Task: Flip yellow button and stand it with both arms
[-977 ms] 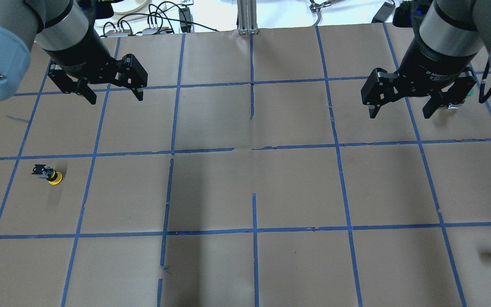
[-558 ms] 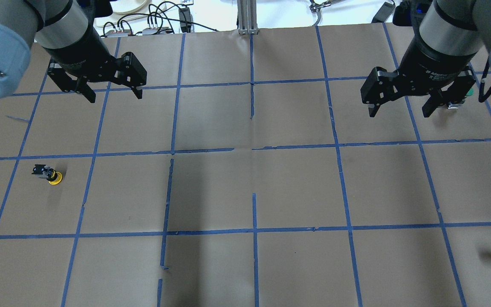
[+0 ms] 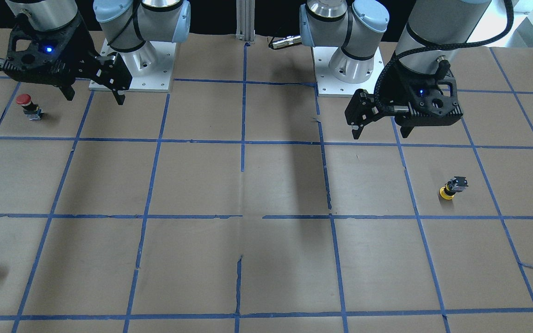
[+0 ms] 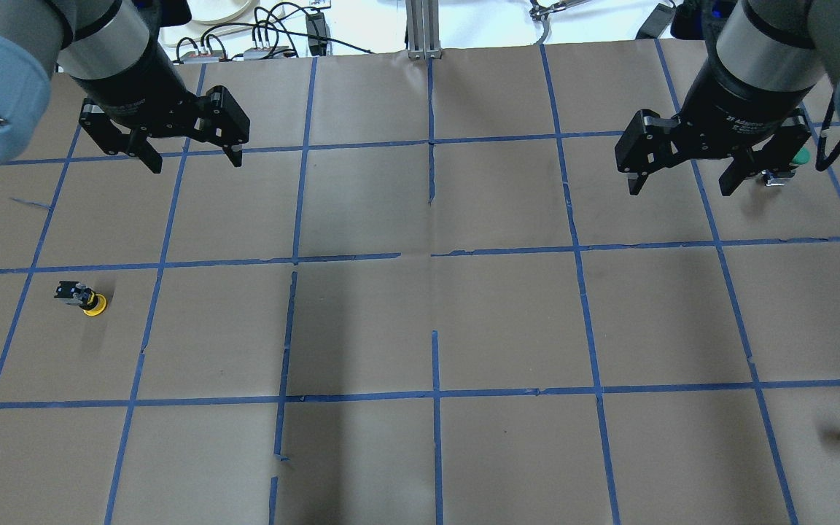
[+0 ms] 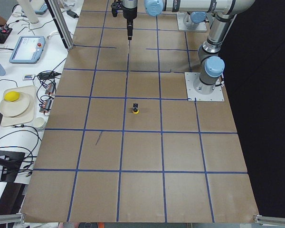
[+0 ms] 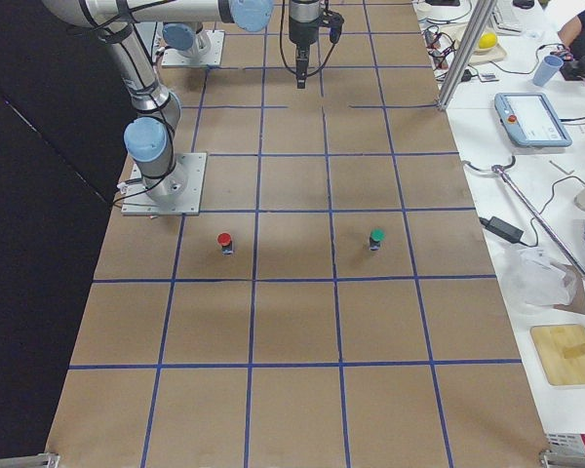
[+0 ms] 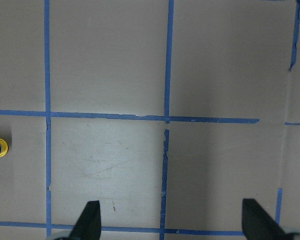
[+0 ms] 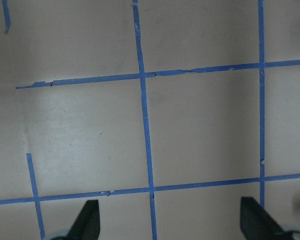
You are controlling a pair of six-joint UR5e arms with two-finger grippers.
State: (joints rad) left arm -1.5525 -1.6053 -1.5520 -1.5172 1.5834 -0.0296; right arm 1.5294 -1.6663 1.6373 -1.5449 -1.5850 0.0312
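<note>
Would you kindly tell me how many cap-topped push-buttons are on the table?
3: the yellow button on the robot's left, the red button on its right near the base, the green button on its right, farther out.

I saw a red button (image 6: 225, 241) and a green button (image 6: 377, 237) standing well apart on the taped table (image 6: 292, 331).

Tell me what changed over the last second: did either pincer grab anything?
The left pincer and the right pincer each crept slightly toward the top of the overhead view. Neither took hold of anything; both stayed open and empty. The yellow button sits where it was, untouched.
</note>
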